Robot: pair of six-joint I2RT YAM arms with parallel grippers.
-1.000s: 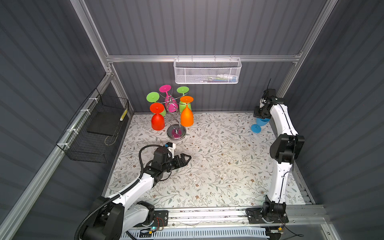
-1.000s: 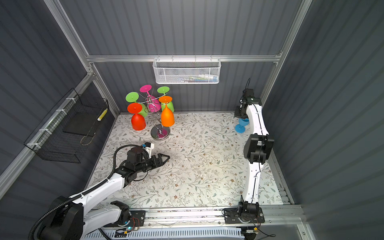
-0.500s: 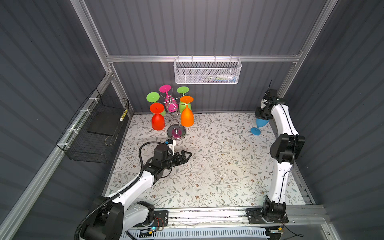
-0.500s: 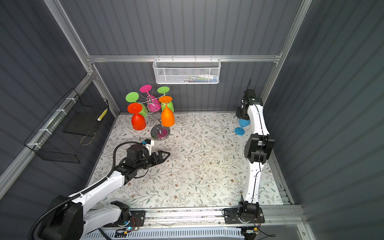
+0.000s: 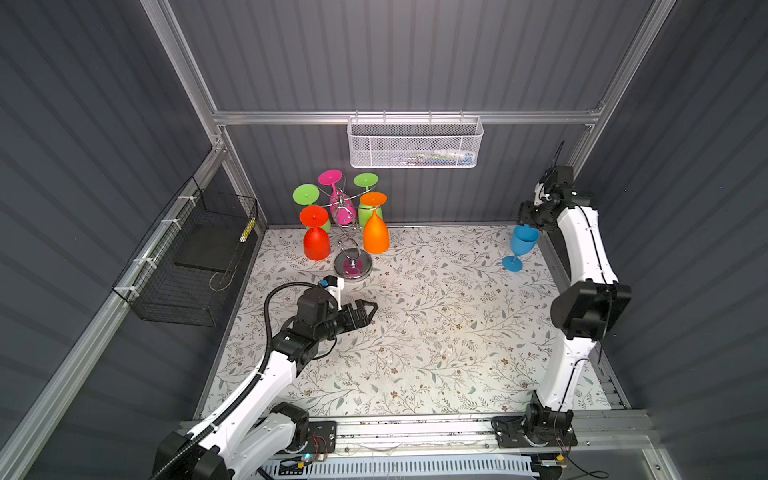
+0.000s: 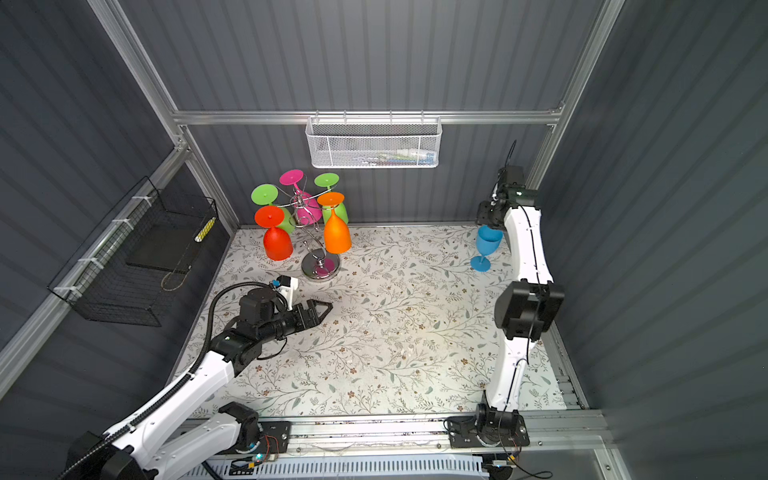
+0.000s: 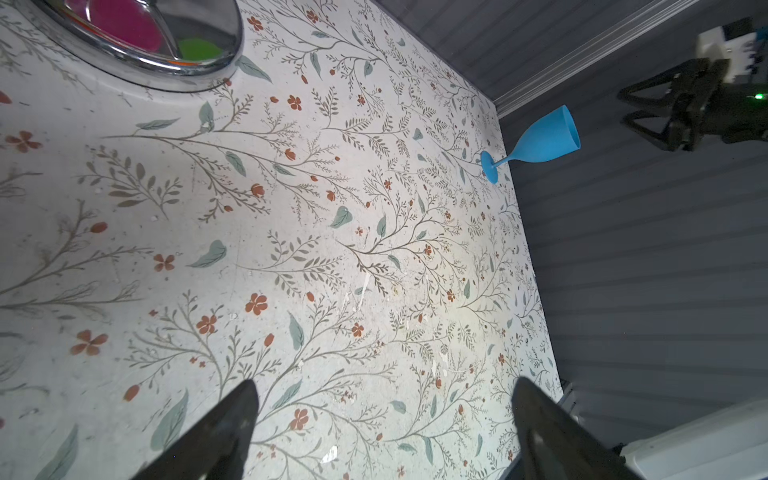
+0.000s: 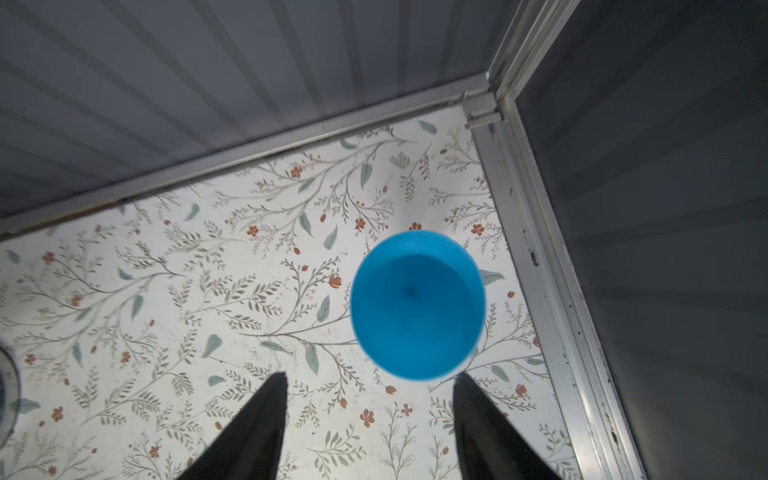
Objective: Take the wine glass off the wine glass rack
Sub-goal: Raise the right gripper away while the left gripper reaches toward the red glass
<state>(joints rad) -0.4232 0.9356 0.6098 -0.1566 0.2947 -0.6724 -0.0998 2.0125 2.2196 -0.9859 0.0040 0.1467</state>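
Blue wine glass (image 5: 524,242), upright on table (image 5: 436,316)

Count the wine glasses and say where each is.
6. On the wine glass rack, hanging upside down: red, orange, pink, two green. Blue glass stands upright on the table, far right. None seems hidden.

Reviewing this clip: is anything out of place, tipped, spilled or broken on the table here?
Nothing is spilled or broken. The blue wine glass stands on its foot alone by the side wall, away from the wine glass rack, where five glasses hang upside down. The right gripper hangs above it, fingers apart.
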